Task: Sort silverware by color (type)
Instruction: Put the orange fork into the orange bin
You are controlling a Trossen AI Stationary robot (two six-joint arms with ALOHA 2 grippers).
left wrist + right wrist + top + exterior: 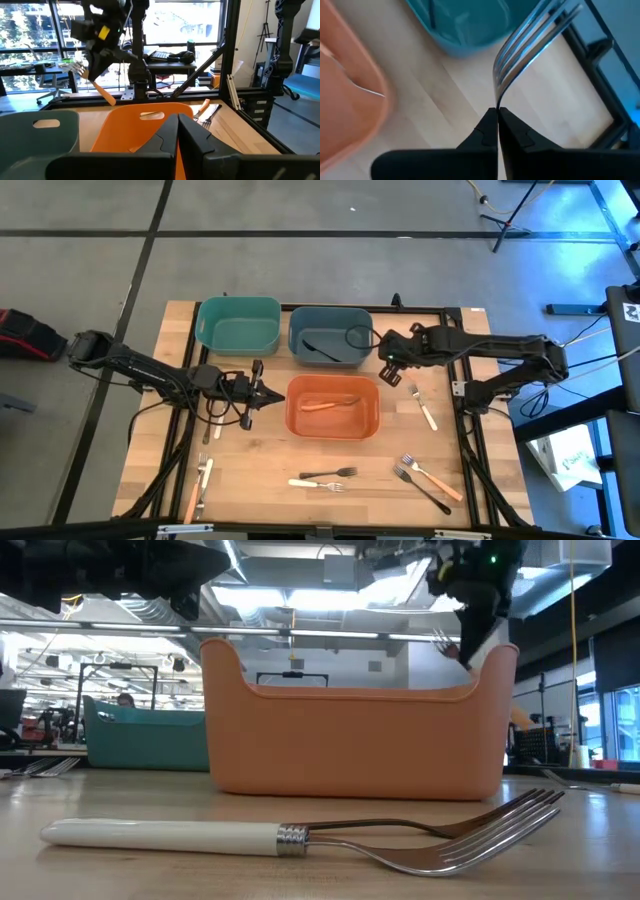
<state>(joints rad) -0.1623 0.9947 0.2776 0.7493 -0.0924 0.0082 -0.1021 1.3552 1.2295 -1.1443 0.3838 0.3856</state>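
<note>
The right wrist view shows the right end effector (497, 112) clamping a fork (530, 42), tines pointing away; left end effector (262, 393) closed, empty

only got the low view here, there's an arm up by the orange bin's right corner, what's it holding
Observer: That's the right end effector, shut on a fork with an orange handle.
Operator: is it over the orange bin
Observer: Not quite. From above it hangs just off the orange bin's far right corner, beside the grey-blue bin.
Operator: anything inside the orange one
Observer: One orange-handled utensil lies in it.
</note>
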